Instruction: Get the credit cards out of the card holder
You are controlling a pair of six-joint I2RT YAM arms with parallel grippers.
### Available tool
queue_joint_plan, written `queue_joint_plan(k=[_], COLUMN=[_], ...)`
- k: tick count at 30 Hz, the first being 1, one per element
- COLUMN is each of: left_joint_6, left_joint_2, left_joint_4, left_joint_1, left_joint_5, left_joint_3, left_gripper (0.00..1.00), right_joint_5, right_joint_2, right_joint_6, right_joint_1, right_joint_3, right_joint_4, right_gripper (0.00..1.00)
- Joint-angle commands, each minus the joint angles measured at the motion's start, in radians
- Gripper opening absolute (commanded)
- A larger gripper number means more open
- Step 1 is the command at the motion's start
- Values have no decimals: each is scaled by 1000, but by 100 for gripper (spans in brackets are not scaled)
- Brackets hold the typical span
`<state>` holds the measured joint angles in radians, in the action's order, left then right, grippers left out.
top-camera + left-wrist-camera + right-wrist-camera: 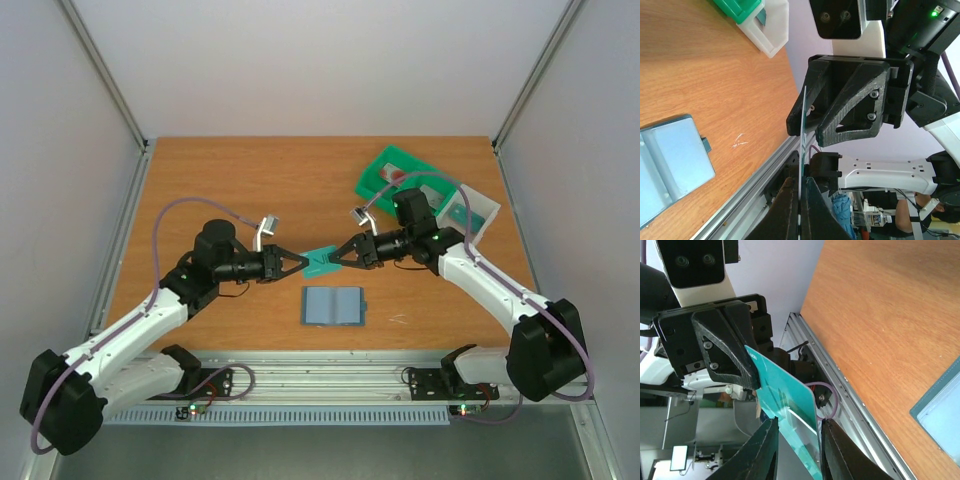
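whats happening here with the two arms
Both arms meet in mid-air over the table at one teal credit card. The left gripper is clamped on one end; the right gripper has its fingers either side of the other end, though a firm grip can't be confirmed. The card holder lies open on the table just below them.

card: behind card holder | card holder: on table, centre-front | bins: back-right
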<state>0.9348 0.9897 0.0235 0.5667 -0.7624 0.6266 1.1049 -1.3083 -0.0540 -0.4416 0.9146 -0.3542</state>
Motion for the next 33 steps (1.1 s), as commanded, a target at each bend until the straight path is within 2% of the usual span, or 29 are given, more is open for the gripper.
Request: queue_joint_plan(k=[1,6,10,21,23,30,31,33], left_joint_6=[-4,-22,-15,-6,5,82,84,88], left_joint_2=[4,11,16,16,10,12,19,28], left_joint_4=[44,30,48,79,128,259,264,268], left_joint_1=[-4,-4,-4,-4,-4,-4,-4,-4], left_joint_5=[32,41,44,24,8,-29,-35,-37], left_joint_3=[-4,-7,-14,-11,-21,-32,-28,-26], left_gripper=[0,0,1,0,0,0,0,0], right_joint_5=[70,84,98,119,125,165,167,165], right_joint_2=[-1,22,27,14,6,-10,-13,-9], right_joint_6=[-85,-166,-184,-254,-263,-298,-299,-305], right_joint_1=[25,66,73,76,76,76,76,76], right_joint_3=[-46,-90,-92,-127,-129,-147,-146,-152], right_joint_4=[143,258,285,394,409,471,472,490], right_gripper=[24,15,1,1,1,14,14,3])
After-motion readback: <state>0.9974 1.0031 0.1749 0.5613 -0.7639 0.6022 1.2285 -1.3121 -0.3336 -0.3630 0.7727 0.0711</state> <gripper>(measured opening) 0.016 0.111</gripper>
